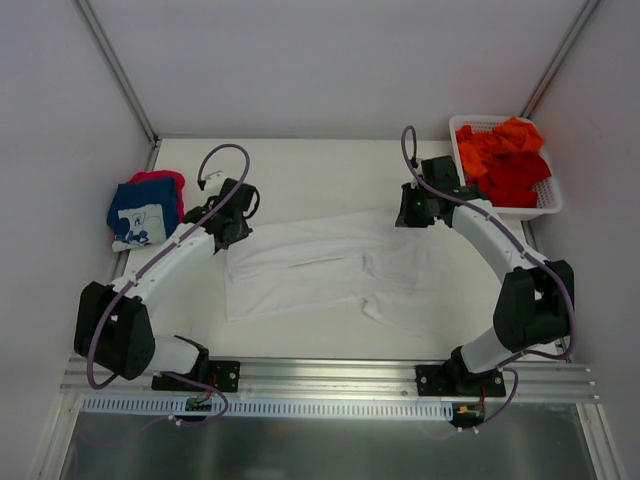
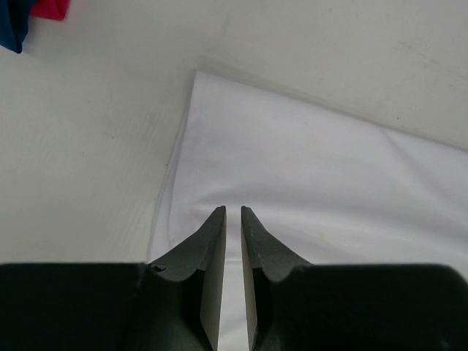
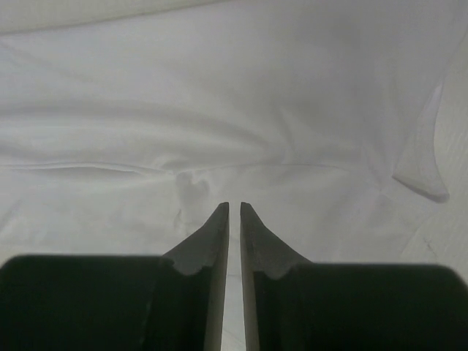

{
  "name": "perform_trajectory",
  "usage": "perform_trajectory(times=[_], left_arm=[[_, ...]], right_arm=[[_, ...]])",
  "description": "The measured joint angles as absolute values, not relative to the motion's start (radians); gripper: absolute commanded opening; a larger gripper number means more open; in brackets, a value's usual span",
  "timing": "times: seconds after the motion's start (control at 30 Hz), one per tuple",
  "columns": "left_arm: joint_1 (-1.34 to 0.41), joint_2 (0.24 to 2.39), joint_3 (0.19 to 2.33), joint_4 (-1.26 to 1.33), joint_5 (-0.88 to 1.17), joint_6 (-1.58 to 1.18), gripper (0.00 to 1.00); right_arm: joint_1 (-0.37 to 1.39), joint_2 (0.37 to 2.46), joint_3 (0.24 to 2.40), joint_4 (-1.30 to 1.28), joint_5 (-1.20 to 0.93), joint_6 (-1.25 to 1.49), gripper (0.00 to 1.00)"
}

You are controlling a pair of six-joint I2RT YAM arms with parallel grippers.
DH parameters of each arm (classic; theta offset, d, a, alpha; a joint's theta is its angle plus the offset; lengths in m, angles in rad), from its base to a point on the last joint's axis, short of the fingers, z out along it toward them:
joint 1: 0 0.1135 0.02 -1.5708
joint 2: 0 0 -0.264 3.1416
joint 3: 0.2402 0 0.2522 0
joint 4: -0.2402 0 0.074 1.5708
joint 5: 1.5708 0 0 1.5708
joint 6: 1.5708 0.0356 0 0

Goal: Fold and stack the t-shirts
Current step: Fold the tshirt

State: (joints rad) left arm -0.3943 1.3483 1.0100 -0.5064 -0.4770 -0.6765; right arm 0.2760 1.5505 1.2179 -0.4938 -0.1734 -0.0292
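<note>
White t-shirt (image 1: 320, 270) spread flat on the table (image 1: 300, 165), both hands over it.
Your left hand (image 2: 233, 210) is by its far left corner and your right hand (image 3: 234, 206) is over the wrinkled right part. Each hand's jaws stand a slit apart, gripping nothing; whether the tips touch cloth is unclear. Navy t-shirt (image 1: 140, 215) lies far left. Orange and red t-shirts (image 1: 505, 160) fill the basket (image 1: 545, 205).

1. One white t-shirt (image 1: 320, 265).
2. One navy t-shirt (image 1: 140, 215) and one pink-red t-shirt (image 1: 160, 180).
3. Orange and red t-shirts (image 1: 505, 160), heaped together so their number cannot be told.
4. One basket (image 1: 548, 205).
5. One desk (image 1: 300, 170).
6. Two grippers: left gripper (image 2: 233, 210) and right gripper (image 3: 234, 206).
</note>
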Motion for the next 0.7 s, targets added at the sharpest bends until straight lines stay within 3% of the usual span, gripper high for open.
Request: perform_trajectory(times=[0.1,0.13,0.17,0.23,0.7], left_arm=[[-0.399,1.398,1.01,-0.504,-0.478,-0.672,0.11],[-0.399,1.427,1.01,-0.504,-0.476,-0.67,0.09],[-0.399,1.456,1.01,-0.501,-0.472,-0.668,0.07],[-0.399,1.509,1.009,-0.482,-0.444,-0.659,0.0],[-0.318,1.637,0.997,-0.242,-0.216,-0.591,0.0]], right_arm=[[0.281,1.553,1.206,-0.506,-0.138,-0.028,0.1],[0.281,1.561,1.206,-0.511,-0.13,-0.027,0.02],[0.282,1.568,1.206,-0.511,-0.121,-0.028,0.01],[0.283,1.595,1.206,-0.511,-0.11,-0.027,0.01],[0.292,1.826,1.345,-0.56,0.055,-0.05,0.0]])
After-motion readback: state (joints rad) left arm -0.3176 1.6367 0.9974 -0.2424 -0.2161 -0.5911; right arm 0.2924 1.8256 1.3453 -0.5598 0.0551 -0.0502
